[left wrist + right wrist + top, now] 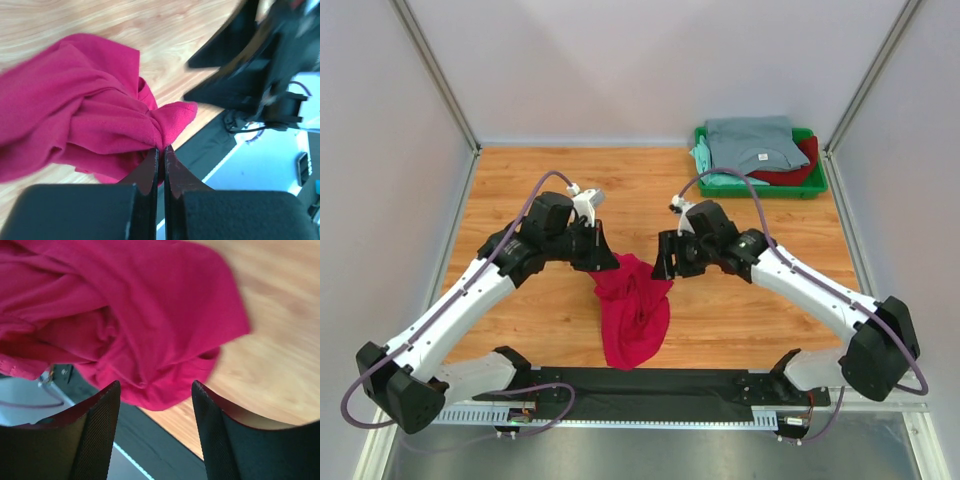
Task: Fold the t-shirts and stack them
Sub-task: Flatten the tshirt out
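A bright crimson-red t-shirt point(632, 312) hangs crumpled over the middle of the wooden table. My left gripper point(609, 262) is shut on a bunched corner of it point(167, 120) and holds it up. My right gripper point(665, 270) is open just right of the shirt's top edge; the cloth point(150, 315) hangs in front of its spread fingers, not pinched. A grey-blue t-shirt point(752, 143) lies folded on top of a mint-green one point(705, 160) and a darker red one point(798, 170) in the green tray point(815, 185) at the back right.
The black base strip point(650, 385) runs along the table's near edge under the hanging shirt. White walls and metal posts close the table in on the left, right and back.
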`<state>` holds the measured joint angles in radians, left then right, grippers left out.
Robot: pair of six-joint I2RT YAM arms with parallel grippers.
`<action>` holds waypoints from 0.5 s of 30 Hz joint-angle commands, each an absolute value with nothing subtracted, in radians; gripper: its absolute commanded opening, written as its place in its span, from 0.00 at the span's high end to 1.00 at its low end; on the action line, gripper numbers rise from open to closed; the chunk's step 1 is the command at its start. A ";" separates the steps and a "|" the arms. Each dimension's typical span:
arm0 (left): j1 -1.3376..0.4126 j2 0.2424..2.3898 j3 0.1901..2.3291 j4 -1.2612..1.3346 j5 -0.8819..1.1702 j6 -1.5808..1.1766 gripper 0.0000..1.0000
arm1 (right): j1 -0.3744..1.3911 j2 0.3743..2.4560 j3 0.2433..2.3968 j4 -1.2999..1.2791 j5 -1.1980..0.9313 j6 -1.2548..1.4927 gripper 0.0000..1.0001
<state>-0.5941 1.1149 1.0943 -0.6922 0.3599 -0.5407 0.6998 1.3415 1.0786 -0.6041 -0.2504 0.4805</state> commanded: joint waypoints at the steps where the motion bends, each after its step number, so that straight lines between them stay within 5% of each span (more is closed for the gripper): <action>1: -0.597 1.051 1.104 -0.652 0.416 -0.578 1.00 | 0.771 1.359 1.028 -0.368 -0.353 0.500 0.38; 10: -0.597 0.991 1.085 -0.713 0.408 -0.591 1.00 | 0.853 1.570 1.061 -0.236 -0.226 0.520 0.45; 13: -0.597 0.971 1.115 -0.767 0.382 -0.572 1.00 | 0.842 1.641 1.144 -0.381 -0.079 0.509 0.64; 14: -0.597 0.963 1.121 -0.784 0.371 -0.566 1.00 | 0.839 1.646 1.156 -0.408 -0.052 0.509 0.87; 15: -0.595 0.954 1.130 -0.828 0.341 -0.557 1.00 | 0.835 1.644 1.173 -0.435 -0.029 0.506 0.93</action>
<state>-0.5941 0.9997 1.0855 -0.7670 0.3698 -0.5728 0.8478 1.6333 1.1091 -0.3519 -0.1886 0.5125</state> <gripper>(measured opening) 0.018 0.137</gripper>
